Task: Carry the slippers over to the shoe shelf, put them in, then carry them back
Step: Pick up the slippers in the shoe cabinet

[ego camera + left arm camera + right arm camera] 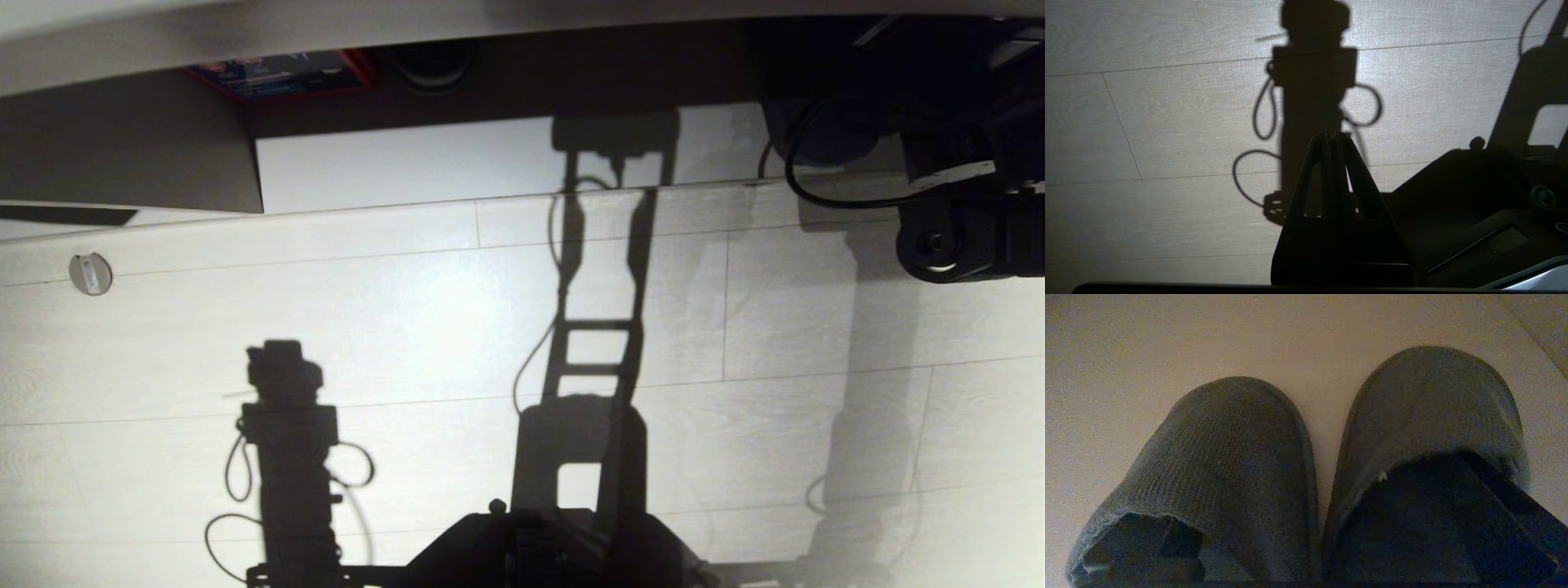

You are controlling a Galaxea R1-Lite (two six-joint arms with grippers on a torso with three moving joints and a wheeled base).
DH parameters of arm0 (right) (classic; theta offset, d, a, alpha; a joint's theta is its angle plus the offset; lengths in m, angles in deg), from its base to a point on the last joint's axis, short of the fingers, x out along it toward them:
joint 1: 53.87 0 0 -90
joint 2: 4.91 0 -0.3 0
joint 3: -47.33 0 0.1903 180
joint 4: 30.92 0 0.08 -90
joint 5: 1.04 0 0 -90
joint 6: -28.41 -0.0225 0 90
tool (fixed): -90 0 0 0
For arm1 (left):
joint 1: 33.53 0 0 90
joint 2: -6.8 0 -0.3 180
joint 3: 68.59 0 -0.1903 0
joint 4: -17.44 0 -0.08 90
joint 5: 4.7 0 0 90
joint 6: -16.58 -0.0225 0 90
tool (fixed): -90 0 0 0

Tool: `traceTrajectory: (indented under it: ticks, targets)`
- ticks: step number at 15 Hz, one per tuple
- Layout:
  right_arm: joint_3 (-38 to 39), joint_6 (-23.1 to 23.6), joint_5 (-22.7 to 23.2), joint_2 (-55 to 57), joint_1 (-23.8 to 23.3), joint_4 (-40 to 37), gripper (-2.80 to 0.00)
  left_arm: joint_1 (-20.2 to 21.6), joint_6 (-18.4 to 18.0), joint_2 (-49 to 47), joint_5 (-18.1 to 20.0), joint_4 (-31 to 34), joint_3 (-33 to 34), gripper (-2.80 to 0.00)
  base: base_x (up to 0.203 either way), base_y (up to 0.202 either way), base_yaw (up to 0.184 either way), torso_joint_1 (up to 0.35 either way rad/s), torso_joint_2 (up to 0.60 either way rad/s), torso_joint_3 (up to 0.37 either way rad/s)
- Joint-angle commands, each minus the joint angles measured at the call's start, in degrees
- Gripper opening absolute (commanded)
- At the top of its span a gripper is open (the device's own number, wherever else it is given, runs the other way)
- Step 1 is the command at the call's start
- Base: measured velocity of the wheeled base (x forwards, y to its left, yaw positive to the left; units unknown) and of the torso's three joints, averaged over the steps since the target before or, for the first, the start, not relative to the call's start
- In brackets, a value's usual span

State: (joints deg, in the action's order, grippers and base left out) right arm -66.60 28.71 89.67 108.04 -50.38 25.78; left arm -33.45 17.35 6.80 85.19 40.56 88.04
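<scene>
Slippers [1229, 465] lie as a pair, side by side and nearly touching along their inner edges, rounded toes pointing away from the right wrist camera; they rest flat on a pale, smooth surface, and whether that is floor or shelf board cannot be told; they are in neither of the other views. Across the head view spreads the floor [408, 327] of pale wood-grain planks, crossed by the robot's own long shadows; beyond it stands a white panel [408, 167] under a dark overhang. The robot's base [531, 547] shows as a dark mass at the near edge. The right arm [955, 237] reaches in dark at the far right, a black cable [816, 196] looping beside it; the right end effector stands wide, with nothing clamped between its jaws; a dark shape covers the open back of one slipper, and it is too dim to identify. The left end effector [1331, 134] hangs over bare planks beside the base, its fingers pressed together, empty. A red-edged box [282, 75] sits in the far recess; a small round disc [90, 273] lies on the floor at the left.
</scene>
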Motion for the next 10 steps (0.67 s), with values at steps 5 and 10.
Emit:
traceTrajectory:
  ticks: [5, 10]
  targets:
    - [-3.85, -0.04, 0.06, 3.98, 0.62, -0.18, 0.00, 0.01, 0.02, 0.00, 0.02, -0.02, 0.00, -2.80, 0.000, 0.000, 0.000, 0.000, 0.00, 0.000]
    - [-8.82, -0.04, -0.17, 6.25, 0.90, -1.94, 0.00, 0.01, 0.02, -0.08, 0.02, -0.02, 0.00, -2.80, 0.000, 0.000, 0.000, 0.000, 0.00, 0.000]
